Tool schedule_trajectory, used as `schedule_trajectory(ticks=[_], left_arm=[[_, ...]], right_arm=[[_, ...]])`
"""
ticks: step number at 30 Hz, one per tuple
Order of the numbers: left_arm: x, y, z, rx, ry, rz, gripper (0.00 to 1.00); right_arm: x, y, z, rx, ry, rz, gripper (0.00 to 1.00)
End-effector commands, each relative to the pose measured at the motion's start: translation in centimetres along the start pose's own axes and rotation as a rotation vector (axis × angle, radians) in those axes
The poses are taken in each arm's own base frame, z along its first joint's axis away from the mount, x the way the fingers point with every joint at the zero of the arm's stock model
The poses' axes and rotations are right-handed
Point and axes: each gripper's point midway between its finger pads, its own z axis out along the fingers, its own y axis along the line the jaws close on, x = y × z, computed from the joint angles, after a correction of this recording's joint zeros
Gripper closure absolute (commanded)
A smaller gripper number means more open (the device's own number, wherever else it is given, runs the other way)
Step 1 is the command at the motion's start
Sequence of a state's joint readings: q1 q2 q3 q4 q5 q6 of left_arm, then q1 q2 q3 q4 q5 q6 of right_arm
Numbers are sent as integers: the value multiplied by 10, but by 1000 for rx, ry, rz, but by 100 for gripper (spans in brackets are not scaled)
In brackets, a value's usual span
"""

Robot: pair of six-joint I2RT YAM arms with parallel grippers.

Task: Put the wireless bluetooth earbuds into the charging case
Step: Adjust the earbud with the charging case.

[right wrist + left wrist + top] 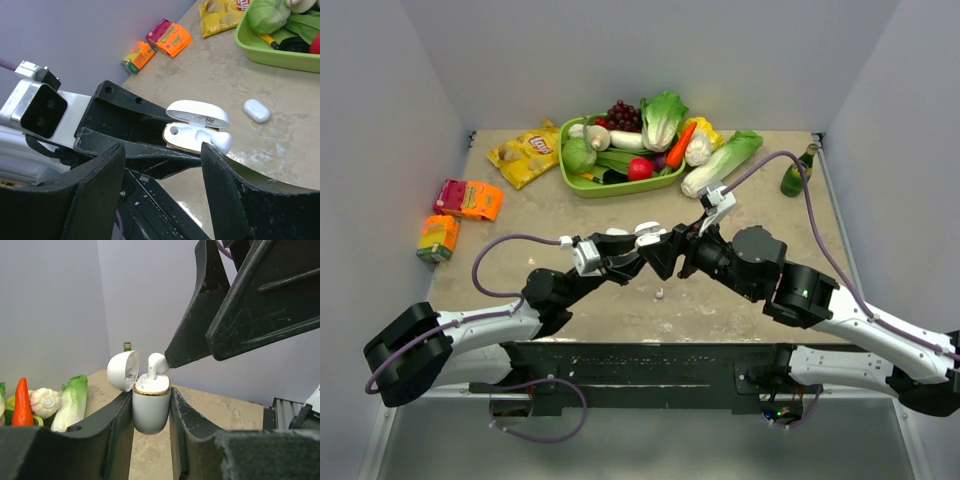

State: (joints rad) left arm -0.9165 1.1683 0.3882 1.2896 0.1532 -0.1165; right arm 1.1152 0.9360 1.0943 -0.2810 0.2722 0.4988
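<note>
Clutter lines the far side of the mottled beige counter [520,215]: a lime-green plastic tray [572,180] heaped with vegetables and grapes, a yellow crisp bag [525,152], an orange and pink carton [468,198], a smaller orange and green carton [438,237], and a dark green glass bottle [798,175] at the far right.

Above the middle of the counter the two arms meet tip to tip. The left fingers [112,427] are clenched on the glossy white pebble-shaped charging case with a gold rim [150,412]. One finger presses each flank, holding the case upright and clear of the counter, with its hinged lid [122,371] swung open to one side.

One small glossy white earbud [157,365] stands in the case, its stem down in a socket and its rounded head above the gold rim. In the right wrist view this earbud [221,141] sits at one end of the case, and the other socket [173,130] shows as an open hole.

The right fingers [95,190] are released, spread wide and grasping nothing. In the left wrist view the tip of one of them [172,357] touches the head of the earbud from the side.

A second white pebble-shaped case [256,110], closed, lies on the counter between the held case and the tray. A tiny white speck [660,293] lies on the counter on the near side of the meeting fingers, too small to identify.
</note>
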Motion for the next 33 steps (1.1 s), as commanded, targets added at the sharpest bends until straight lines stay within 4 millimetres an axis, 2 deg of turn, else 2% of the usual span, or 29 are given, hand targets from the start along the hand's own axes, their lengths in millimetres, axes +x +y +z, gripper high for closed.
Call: schedule_trajectory(ticks=[1, 4, 9, 13, 18, 33], left_arm=[[-125, -11, -10, 36, -499, 91, 100], [-125, -11, -10, 36, -499, 91, 100], [-128, -9, -13, 23, -500, 105, 100], [-129, -9, -14, 20, -503, 110, 100], [-131, -10, -13, 30, -510, 108, 100], [-129, -12, -12, 38, -508, 101, 100]], right_arm=[[-17, 23, 0, -97, -48, 34, 35], [-20, 22, -1, -88, -59, 36, 35], [-44, -6, -23, 42, -156, 31, 34], [-34, -16, -23, 88, -120, 16, 34], [-17, -16, -15, 81, -75, 25, 34], [-7, -7, 2, 46, -46, 25, 34]])
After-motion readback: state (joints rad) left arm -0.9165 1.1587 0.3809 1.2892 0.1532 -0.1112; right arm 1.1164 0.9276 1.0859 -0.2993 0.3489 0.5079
